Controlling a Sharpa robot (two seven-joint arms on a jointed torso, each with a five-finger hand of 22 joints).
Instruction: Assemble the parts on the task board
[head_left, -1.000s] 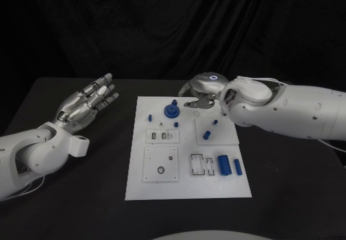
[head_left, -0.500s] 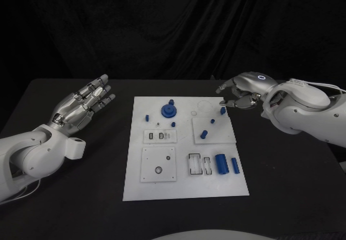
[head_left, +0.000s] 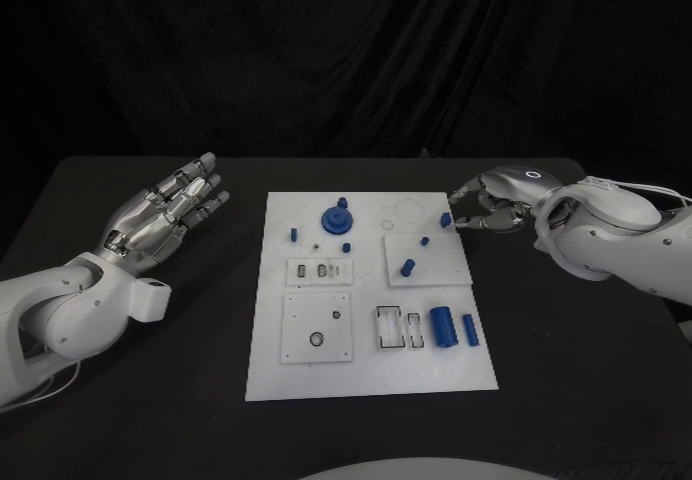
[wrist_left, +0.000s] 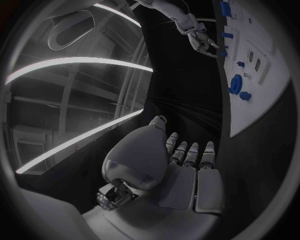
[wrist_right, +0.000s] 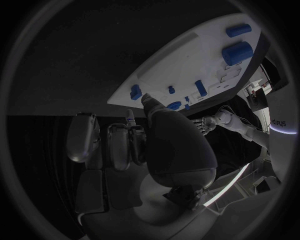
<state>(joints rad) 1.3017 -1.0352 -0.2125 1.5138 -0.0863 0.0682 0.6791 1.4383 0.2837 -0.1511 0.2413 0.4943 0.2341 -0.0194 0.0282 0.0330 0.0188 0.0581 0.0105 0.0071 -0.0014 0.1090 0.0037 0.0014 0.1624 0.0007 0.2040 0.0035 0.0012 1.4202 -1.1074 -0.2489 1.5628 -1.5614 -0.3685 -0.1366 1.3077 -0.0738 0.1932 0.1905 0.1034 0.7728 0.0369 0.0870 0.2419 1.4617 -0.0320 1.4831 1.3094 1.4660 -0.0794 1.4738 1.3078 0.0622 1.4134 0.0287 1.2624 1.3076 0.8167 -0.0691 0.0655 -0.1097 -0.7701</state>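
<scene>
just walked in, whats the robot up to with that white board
It is assembling small blue parts on the white task board. The right hand is at the board's far right corner with its fingers curled in; whether it holds a part cannot be told. The left hand hovers open over the black table, left of the board, holding nothing. A round blue part, a small peg and two blue cylinders sit on the board.

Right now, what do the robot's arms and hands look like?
Both arms are smooth, rounded white shells. The left arm ends in a silver metal left hand with many jointed fingers. The right hand is silver too, with a small glowing ring of light on its back. Thin pale cables run along the right arm near its wrist.
</scene>
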